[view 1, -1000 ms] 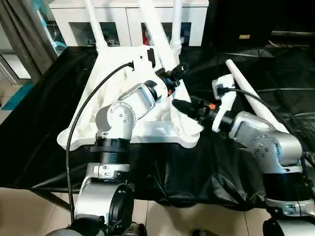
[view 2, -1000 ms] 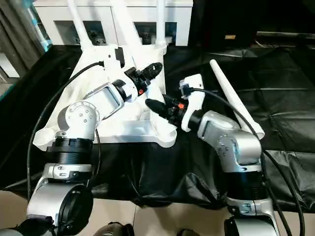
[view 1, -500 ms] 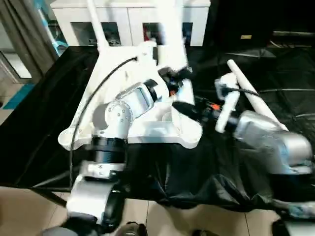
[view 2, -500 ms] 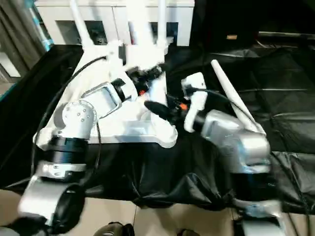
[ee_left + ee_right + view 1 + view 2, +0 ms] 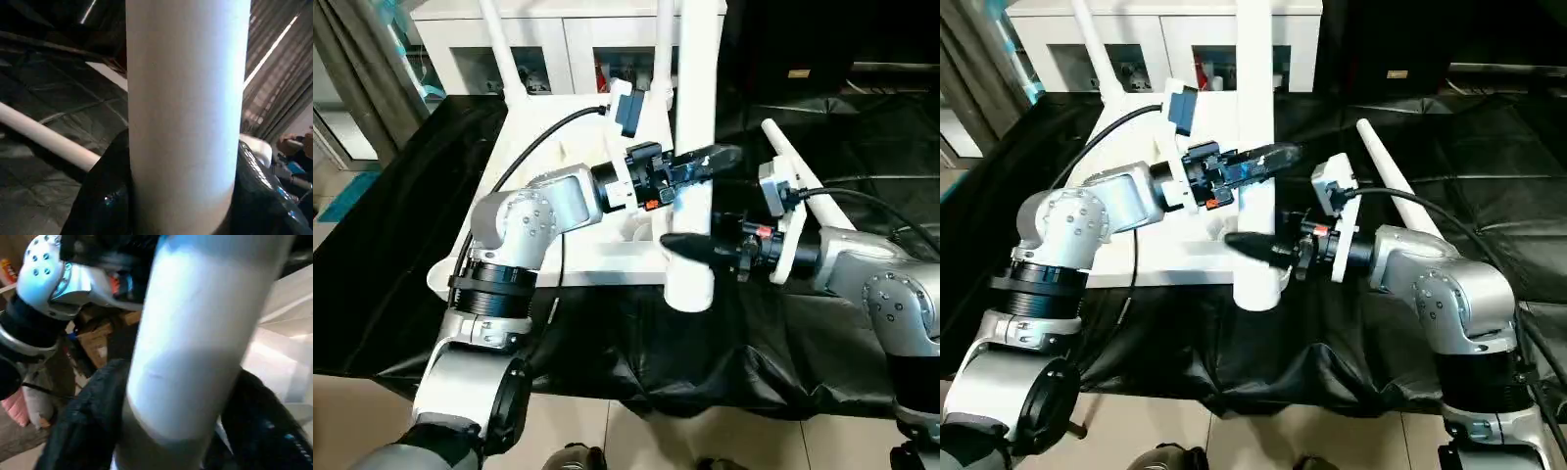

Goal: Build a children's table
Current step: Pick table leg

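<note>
The children's table top (image 5: 509, 245) lies upside down on the black cloth, with two white legs (image 5: 499, 49) standing in its far corners. A third white leg (image 5: 697, 88) stands upright at the near right corner. Its flared lower end (image 5: 689, 294) covers that corner, so I cannot tell whether it sits in the socket. My left gripper (image 5: 705, 160) is shut on this leg at mid-height, where the leg (image 5: 186, 122) fills the gap between the black fingers (image 5: 105, 196). My right gripper (image 5: 683, 245) is shut on it lower down, near the flared end (image 5: 195, 342).
One more white leg (image 5: 803, 186) lies loose on the black cloth to the right, just behind my right forearm. A white cabinet with glass doors (image 5: 558, 49) stands behind the table. The cloth's front edge hangs over the floor close to me.
The held leg has swung from leaning back to standing upright at the near right corner. My left gripper moved right and toward me with it, and my right gripper now clasps its lower part.
</note>
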Controlling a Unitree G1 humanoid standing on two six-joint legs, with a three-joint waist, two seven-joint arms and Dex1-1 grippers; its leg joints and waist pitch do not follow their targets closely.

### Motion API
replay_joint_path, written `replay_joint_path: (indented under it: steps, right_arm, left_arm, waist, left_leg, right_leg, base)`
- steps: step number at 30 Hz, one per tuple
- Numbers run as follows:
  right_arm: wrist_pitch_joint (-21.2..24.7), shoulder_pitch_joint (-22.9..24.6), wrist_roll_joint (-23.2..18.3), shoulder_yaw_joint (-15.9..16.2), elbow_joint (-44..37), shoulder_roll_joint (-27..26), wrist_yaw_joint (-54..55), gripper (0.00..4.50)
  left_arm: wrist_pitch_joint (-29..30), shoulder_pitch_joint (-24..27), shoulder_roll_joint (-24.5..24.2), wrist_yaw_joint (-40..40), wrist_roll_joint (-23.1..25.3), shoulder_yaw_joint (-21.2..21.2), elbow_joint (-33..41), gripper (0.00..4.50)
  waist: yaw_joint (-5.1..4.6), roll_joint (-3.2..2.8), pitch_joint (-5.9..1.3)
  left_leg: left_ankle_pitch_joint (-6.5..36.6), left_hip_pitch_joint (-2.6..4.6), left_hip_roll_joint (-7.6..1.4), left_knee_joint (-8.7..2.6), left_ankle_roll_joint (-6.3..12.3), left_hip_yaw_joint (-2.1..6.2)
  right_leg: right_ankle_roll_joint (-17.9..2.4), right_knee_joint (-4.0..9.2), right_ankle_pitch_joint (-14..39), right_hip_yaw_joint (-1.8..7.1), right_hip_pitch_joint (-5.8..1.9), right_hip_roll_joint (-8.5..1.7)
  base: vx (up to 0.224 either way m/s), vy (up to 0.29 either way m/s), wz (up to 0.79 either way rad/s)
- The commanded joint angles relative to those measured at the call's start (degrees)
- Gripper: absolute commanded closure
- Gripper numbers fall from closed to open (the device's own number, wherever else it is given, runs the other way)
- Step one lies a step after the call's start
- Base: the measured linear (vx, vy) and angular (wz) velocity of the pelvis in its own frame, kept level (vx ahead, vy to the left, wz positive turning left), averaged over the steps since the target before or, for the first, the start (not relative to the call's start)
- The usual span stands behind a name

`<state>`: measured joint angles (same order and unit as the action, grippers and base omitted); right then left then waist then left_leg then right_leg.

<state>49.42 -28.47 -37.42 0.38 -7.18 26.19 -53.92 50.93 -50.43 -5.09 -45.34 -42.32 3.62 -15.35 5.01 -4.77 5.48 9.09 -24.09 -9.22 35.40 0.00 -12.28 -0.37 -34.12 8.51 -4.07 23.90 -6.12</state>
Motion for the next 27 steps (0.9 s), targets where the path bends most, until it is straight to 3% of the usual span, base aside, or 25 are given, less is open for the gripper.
replay_joint_path:
  steps: [1,10,11,12,15,19,22,27]
  right_arm:
    - [1.00,1.07,1.00,1.16,0.11,0.48,0.55,1.95]
    - [0.22,-0.03,2.33,1.24,1.97,-1.04,4.08,2.38]
    - [0.05,-0.17,2.49,1.23,2.16,-1.21,4.50,2.41]
    - [-0.16,-0.43,2.86,1.13,2.57,-1.57,5.31,2.41]
    - [-1.05,-1.14,4.29,0.88,3.72,-2.67,7.83,2.49]
    - [-2.04,-2.01,5.66,0.78,4.90,-3.73,10.29,2.58]
    - [-2.70,-2.49,6.21,0.72,5.57,-4.28,11.73,2.58]
    - [-3.21,-2.74,6.97,0.41,5.83,-5.15,12.88,2.58]
  left_arm:
    - [0.27,-2.16,0.33,-1.76,-2.51,0.61,2.15,2.59]
    - [-1.66,-2.32,0.87,2.51,-0.15,1.97,0.43,2.60]
    - [-2.00,-2.39,1.06,3.67,0.27,2.17,0.16,2.04]
    - [-2.73,-2.21,1.02,4.84,1.43,1.74,0.19,1.90]
    - [-5.51,-1.18,1.62,10.81,6.31,0.25,0.97,1.84]
    - [-5.69,-0.38,5.00,22.35,8.28,3.22,0.79,1.44]
    - [-6.77,1.13,6.81,27.93,10.06,3.88,1.85,1.62]
    - [-5.96,3.61,10.19,33.50,10.56,4.34,4.69,1.93]
  waist:
    - [0.03,1.17,-5.92]
    - [0.07,1.26,-5.94]
    - [0.04,1.23,-5.95]
    - [0.06,1.18,-5.89]
    - [-0.05,1.15,-5.97]
    - [0.04,1.01,-6.08]
    - [-0.07,0.94,-6.14]
    - [-0.02,0.77,-6.04]
  left_leg:
    - [10.91,2.16,-3.30,-3.98,3.19,2.30]
    - [9.85,2.06,-3.25,-3.84,3.58,2.28]
    - [10.00,2.12,-3.29,-3.85,3.45,2.31]
    - [10.03,2.12,-3.31,-3.88,3.29,2.36]
    - [9.91,2.06,-3.27,-3.90,2.79,2.41]
    - [9.64,2.03,-3.17,-3.69,2.96,2.35]
    - [8.96,1.85,-3.14,-3.62,4.01,2.41]
    - [10.41,1.86,-3.15,-3.66,4.18,2.46]
  right_leg:
    - [-11.68,3.86,15.80,1.99,-2.96,-2.80]
    - [-11.49,3.80,15.92,1.94,-2.93,-2.73]
    - [-11.43,3.86,15.97,1.92,-2.92,-2.69]
    - [-11.29,3.85,16.00,1.92,-2.89,-2.69]
    - [-11.02,3.77,15.37,1.91,-2.95,-2.61]
    - [-10.98,3.83,14.43,1.89,-3.15,-2.61]
    - [-11.04,3.84,12.85,1.75,-3.22,-2.44]
    - [-10.72,4.13,14.93,1.58,-3.16,-2.42]
  base:
    - [0.000,0.000,0.00]
    - [0.000,0.000,0.00]
    - [0.000,0.000,0.00]
    - [0.000,0.000,0.00]
    - [0.000,0.000,0.00]
    - [0.000,0.000,0.00]
    - [0.000,0.000,0.00]
    - [0.000,0.000,0.00]
